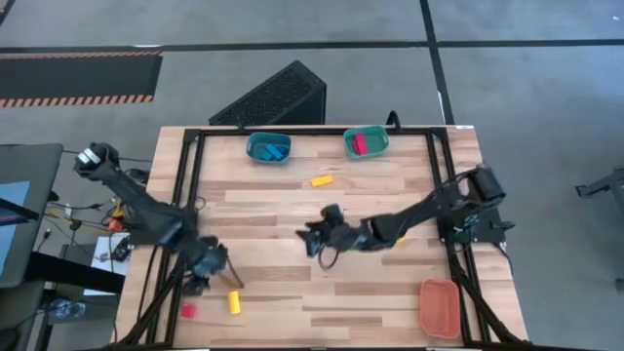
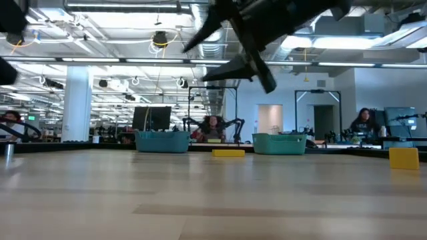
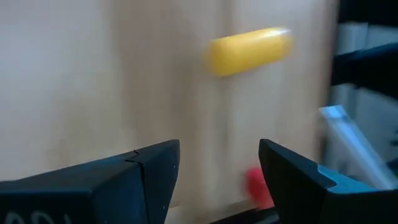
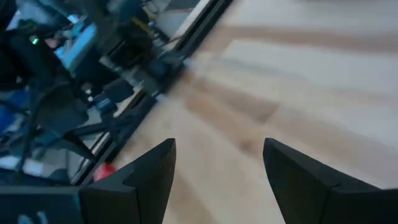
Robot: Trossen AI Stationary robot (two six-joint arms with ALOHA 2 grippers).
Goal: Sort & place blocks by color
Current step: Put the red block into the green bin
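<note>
Bins at the far edge: blue bin [image 1: 268, 148] with blue blocks [image 1: 274, 152], teal bin [image 1: 366, 142] with red block [image 1: 359, 144]; both grippers spread, empty.

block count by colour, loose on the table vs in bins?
Yellow: 2 loose, one mid-table, one near the left gripper. A yellow bit by the right arm may be a third.
Red: 2, one loose, one in the teal bin.
Blue: cannot separate inside the blue bin.
Total: 4 sure.
</note>
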